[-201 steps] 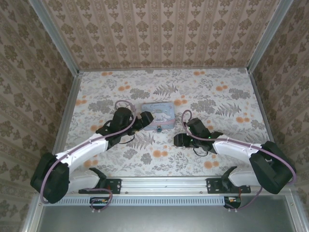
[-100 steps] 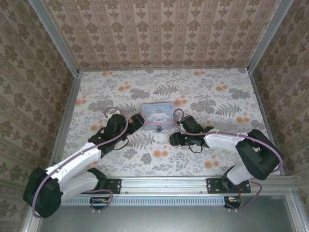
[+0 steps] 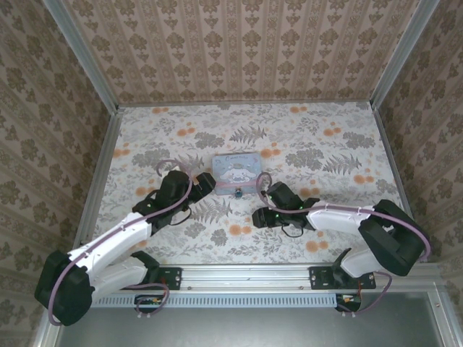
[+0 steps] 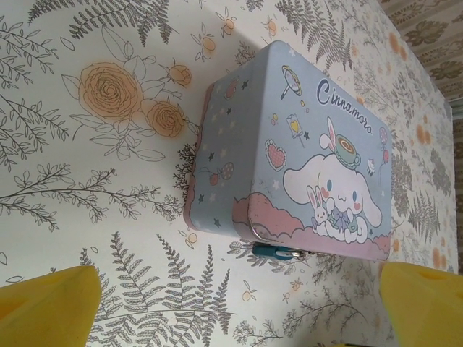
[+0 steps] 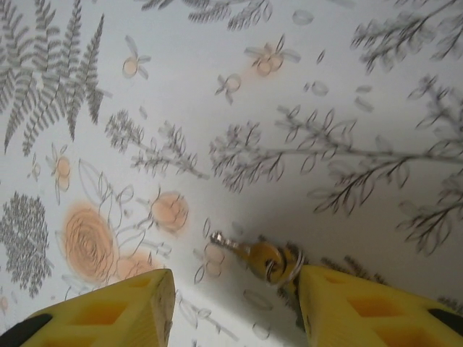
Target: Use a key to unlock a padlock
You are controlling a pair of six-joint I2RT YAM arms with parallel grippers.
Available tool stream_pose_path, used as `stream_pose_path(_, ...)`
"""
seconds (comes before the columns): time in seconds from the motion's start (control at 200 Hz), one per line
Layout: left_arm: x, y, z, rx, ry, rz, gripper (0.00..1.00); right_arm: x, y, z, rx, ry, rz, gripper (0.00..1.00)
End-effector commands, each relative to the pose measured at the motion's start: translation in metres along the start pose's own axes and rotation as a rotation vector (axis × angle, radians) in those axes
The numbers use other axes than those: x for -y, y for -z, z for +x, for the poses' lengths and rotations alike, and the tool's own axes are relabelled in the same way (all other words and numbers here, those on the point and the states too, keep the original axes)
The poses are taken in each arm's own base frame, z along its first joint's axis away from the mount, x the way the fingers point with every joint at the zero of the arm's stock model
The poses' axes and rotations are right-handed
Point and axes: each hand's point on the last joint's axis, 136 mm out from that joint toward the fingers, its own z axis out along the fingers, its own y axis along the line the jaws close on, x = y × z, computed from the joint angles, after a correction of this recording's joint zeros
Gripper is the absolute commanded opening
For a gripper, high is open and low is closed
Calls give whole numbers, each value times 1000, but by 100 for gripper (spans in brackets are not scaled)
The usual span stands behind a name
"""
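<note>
Top external: the left gripper (image 3: pixel 208 181) has drawn back from the tin (image 3: pixel 236 172) and the right gripper (image 3: pixel 262 212) has edged leftward; left wrist: wide jaws face the padlock (image 4: pixel 277 251) at the tin's near side; right wrist: wide jaws straddle the key (image 5: pixel 259 259) lying loose, so pickup looks next.

each arm starts at a black bracket (image 3: pixel 155 273) bolted on the silver rail (image 3: pixel 246 275). nearest the rail, the left arm (image 3: pixel 116 242) and right arm (image 3: pixel 340 215) have bulky black shoulder housings, then glossy white link shells, then black wrist joints. a purple cable (image 3: pixel 347 209) runs along each arm away from the rail. farthest from the rail, the left gripper (image 3: pixel 205 181) and right gripper (image 3: pixel 262 215) are black with blunt yellow fingers (image 5: pixel 108 307); the right ones show square recessed pockets.
</note>
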Motion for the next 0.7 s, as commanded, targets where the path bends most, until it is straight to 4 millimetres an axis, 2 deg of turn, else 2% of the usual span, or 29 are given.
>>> stream_pose_path(0.0, 3, 2, -9, 11, -25, -26, 100, 6, 9, 27, -75, -26, 28, 51)
stream_pose_path(0.125, 6, 0, -6, -30, -57, -45, 100, 14, 21, 18, -44, 11, 102, 55)
stream_pose_path(0.22, 10, -4, -3, -61, -65, -40, 100, 12, 25, 9, -46, 58, 132, 56)
stream_pose_path(0.345, 15, -7, 0, -87, -61, -21, 100, 10, 21, 2, -73, 125, 156, 56)
stream_pose_path(0.415, 16, -7, 1, -96, -62, -18, 100, 17, 12, 5, -123, 158, 195, 56)
stream_pose_path(0.695, 22, -11, 6, -170, -56, 21, 100, 15, -1, 7, -205, 288, 256, 56)
